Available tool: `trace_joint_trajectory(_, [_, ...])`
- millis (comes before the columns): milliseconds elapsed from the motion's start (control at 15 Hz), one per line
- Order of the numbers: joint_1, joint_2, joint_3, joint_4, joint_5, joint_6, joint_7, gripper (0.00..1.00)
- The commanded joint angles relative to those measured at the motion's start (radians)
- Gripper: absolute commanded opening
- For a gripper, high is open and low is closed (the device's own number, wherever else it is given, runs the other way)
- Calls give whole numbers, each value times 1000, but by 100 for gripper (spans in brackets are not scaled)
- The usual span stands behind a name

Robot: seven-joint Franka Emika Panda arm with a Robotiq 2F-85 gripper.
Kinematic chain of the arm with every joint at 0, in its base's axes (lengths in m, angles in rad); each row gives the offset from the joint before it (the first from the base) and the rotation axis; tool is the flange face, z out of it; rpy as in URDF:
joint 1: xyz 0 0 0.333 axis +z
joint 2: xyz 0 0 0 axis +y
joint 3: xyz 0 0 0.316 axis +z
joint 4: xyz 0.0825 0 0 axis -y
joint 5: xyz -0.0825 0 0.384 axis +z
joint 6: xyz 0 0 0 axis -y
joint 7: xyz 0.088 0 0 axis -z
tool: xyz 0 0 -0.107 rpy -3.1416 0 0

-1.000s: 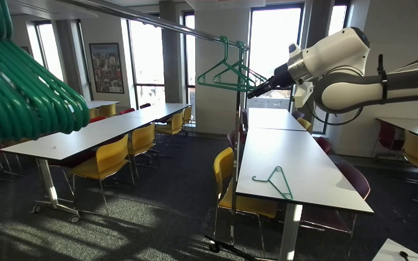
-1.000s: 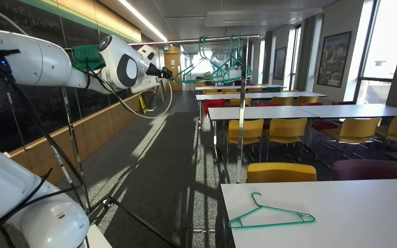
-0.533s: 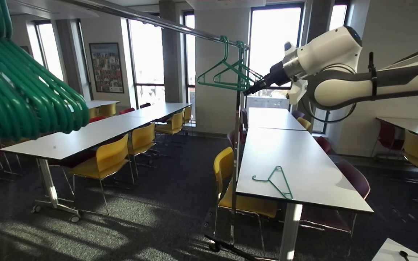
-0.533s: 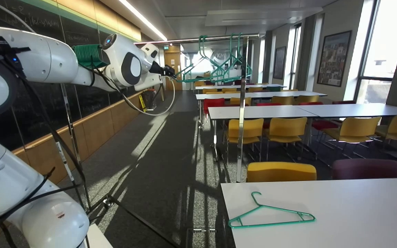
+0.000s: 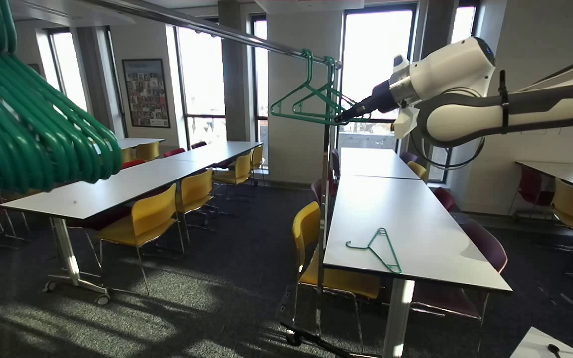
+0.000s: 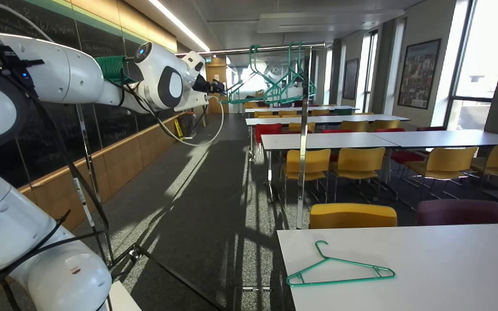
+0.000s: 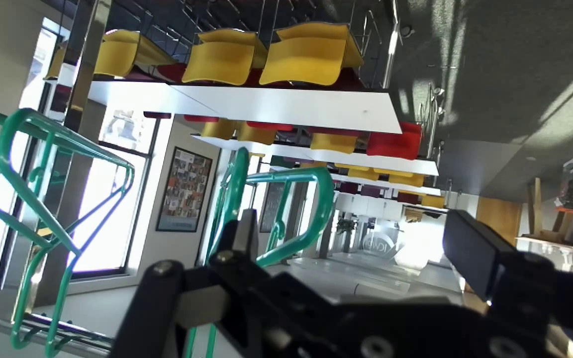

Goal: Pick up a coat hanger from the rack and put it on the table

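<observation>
Arm: over the last second it had reached further in toward the rack.
Hanger: the nearest one hung from the rack; the hooks had not shifted along it, so no lift had begun.
Gripper: its two fingers stood well apart, clamped on nothing. In an exterior view its tips had come up and now overlapped a lower bar; in the wrist view the near corner showed in the gap. Whether they touched could not be told.
Meaning: the approach looked all but done; closing on that corner seemed next, with some risk of catching a neighbour.
Gripper count: one.
Rack count: one.
Hangers by the gripper: four, judging by two pairs of hooks, though overlap left doubt.
Bunch at the rack's opposite end: too crowded to number.
Hangers on the table: one green hanger, lying flat.
Chairs just beyond the table, in an exterior view: one yellow chair, one purple chair.
</observation>
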Motion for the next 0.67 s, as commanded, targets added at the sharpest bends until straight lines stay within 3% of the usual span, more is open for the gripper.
trace_joint_trajectory(0, [-3, 22, -4, 26, 28, 35, 3, 72])
trace_joint_trajectory(600, [1, 24, -6, 24, 40, 30, -5, 6])
